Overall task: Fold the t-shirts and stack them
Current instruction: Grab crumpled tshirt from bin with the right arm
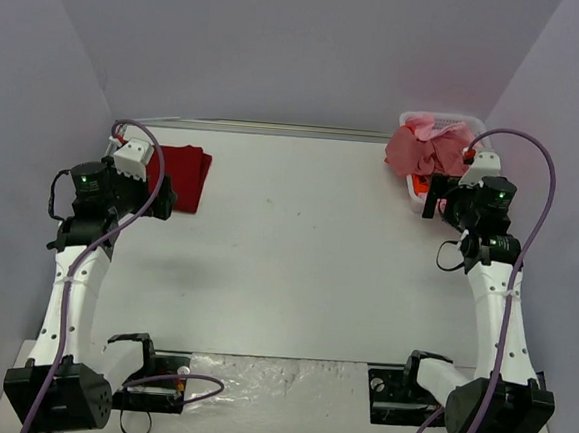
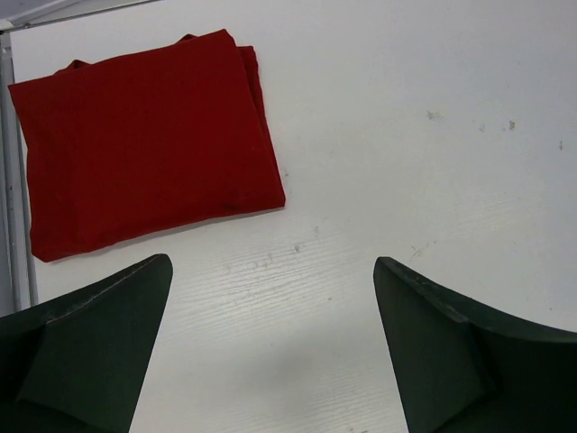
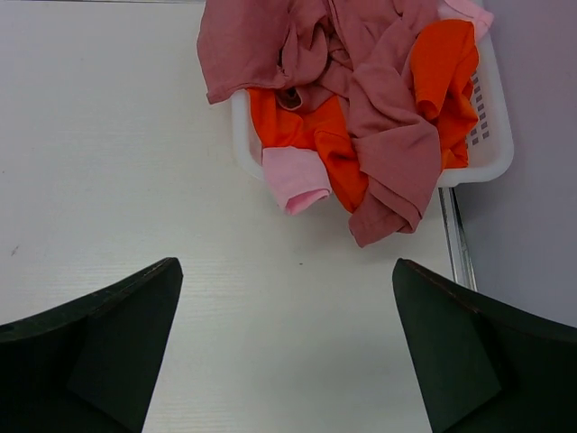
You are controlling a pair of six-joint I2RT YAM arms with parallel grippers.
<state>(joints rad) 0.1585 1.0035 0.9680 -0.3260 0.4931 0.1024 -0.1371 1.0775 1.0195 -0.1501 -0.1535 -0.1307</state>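
A dark crimson t-shirt (image 2: 144, 140) lies folded into a flat rectangle at the table's far left (image 1: 180, 176). My left gripper (image 2: 272, 262) hovers open just in front of it, over bare table, with nothing between its fingers (image 1: 160, 204). At the far right, a muted rose-red t-shirt (image 3: 379, 108) spills crumpled over the basket's front edge, tangled with a bright orange t-shirt (image 3: 306, 131) and a light pink one (image 3: 293, 176). My right gripper (image 3: 287, 263) stands open and empty a short way in front of that heap (image 1: 433, 198).
The white lattice basket (image 3: 491, 153) sits in the back right corner (image 1: 448, 118), close to the right wall. A metal rail (image 3: 455, 239) runs along the table's right side. Grey walls enclose the table on three sides.
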